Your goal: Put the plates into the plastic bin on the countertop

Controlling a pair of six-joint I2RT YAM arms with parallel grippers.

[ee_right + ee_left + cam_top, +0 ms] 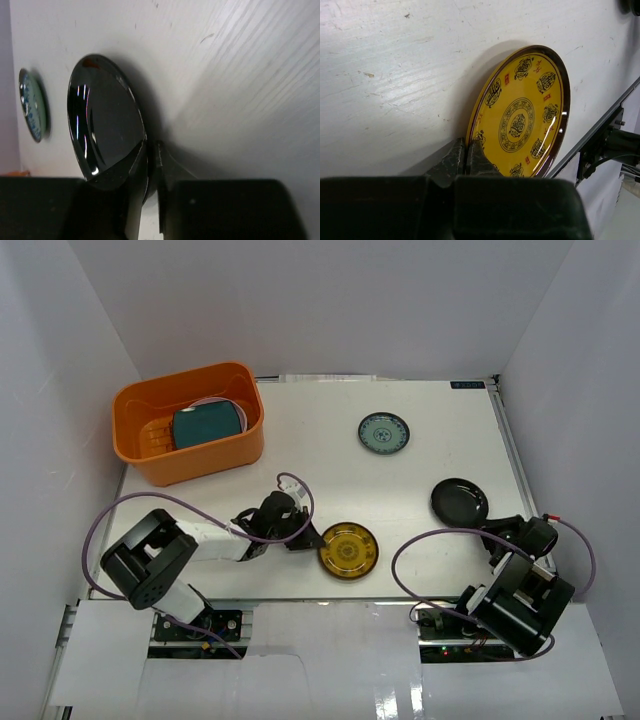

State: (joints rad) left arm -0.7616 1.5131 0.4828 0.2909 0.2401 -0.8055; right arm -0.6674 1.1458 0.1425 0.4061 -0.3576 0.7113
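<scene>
Left gripper (312, 537) and right gripper (489, 531) each pinching a plate rim

Left fingers are clamping the near edge of the amber-yellow plate (348, 550), and right fingers are squeezing the black plate (459, 501) by its rim. It's an edge grip, likely because flat dishes on the countertop (330, 470) offer nothing else to hold. Both plates are sitting well apart from the plastic bin (140, 455) at far left, where the teal square plate (207, 426) is already lying inside. The small teal patterned plate (384, 433) is waiting untouched.
</scene>
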